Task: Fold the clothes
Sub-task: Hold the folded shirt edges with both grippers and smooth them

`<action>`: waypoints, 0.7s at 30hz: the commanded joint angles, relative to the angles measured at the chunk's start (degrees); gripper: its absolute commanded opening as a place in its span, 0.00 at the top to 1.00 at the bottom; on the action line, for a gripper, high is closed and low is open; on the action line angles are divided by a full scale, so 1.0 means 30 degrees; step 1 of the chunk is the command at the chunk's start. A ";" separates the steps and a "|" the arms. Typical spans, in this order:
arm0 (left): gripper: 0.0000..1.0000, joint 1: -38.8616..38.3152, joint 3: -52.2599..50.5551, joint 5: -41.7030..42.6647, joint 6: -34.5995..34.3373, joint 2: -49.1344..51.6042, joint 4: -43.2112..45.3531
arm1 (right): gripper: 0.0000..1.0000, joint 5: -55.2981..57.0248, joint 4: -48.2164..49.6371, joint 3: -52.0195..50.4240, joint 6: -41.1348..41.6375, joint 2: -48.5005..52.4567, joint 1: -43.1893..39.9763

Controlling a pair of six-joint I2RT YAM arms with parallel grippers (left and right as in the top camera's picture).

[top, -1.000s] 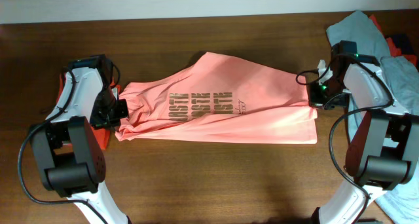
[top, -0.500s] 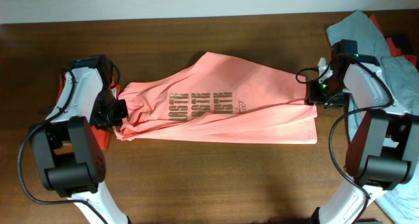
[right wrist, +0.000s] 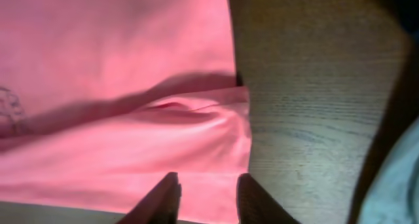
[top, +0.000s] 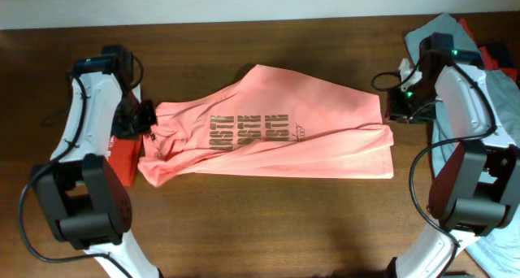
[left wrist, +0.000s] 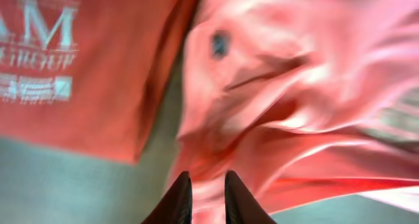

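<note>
The salmon-pink T-shirt (top: 268, 140) lies lengthwise across the table's middle, its tan-gold lettering (top: 252, 130) facing up. My left gripper (top: 146, 119) is at the shirt's left end. In the left wrist view the jaws (left wrist: 208, 185) are slightly apart above the pink cloth (left wrist: 294, 86), which lies bunched. My right gripper (top: 392, 111) is at the shirt's right edge. In the right wrist view its fingers (right wrist: 208, 191) are apart above the flat pink cloth (right wrist: 118, 86) and hold nothing.
A red-orange garment with white print (top: 122, 160) lies under the left arm and also shows in the left wrist view (left wrist: 65, 67). Grey-blue shirts (top: 496, 91) and a red-orange one (top: 471, 28) are piled at the right edge. Bare wooden table (top: 268, 221) lies in front.
My left gripper has let go of the shirt's left end, risen and moved toward the back. My right gripper has let go of the right edge and drawn back.
</note>
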 commanded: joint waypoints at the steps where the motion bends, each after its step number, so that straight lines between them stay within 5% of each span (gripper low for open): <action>1: 0.83 -0.1020 0.0175 0.1239 -0.0095 -0.0627 0.0699 | 0.73 -0.0794 -0.0153 -0.0153 -0.0248 0.0080 0.0022; 8: 0.83 -0.2863 -0.0284 0.0787 -0.0087 -0.0182 0.2200 | 0.73 -0.1464 0.0991 -0.1494 -0.0240 0.0087 0.0022; 11: 0.83 -0.3060 -0.0277 -0.0095 -0.0095 -0.0189 0.3293 | 0.58 -0.1639 0.1421 -0.1413 -0.0233 0.0073 0.0015; 14: 0.82 -0.2849 -0.0277 -0.0109 -0.0102 -0.0189 0.3825 | 0.57 -0.1639 0.1472 -0.1399 -0.0233 0.0073 0.0015; 21: 0.81 -0.2419 -0.0335 -0.0546 -0.0685 -0.0182 -0.2426 | 0.55 -0.1632 0.1304 -0.1399 -0.0233 0.0073 0.0022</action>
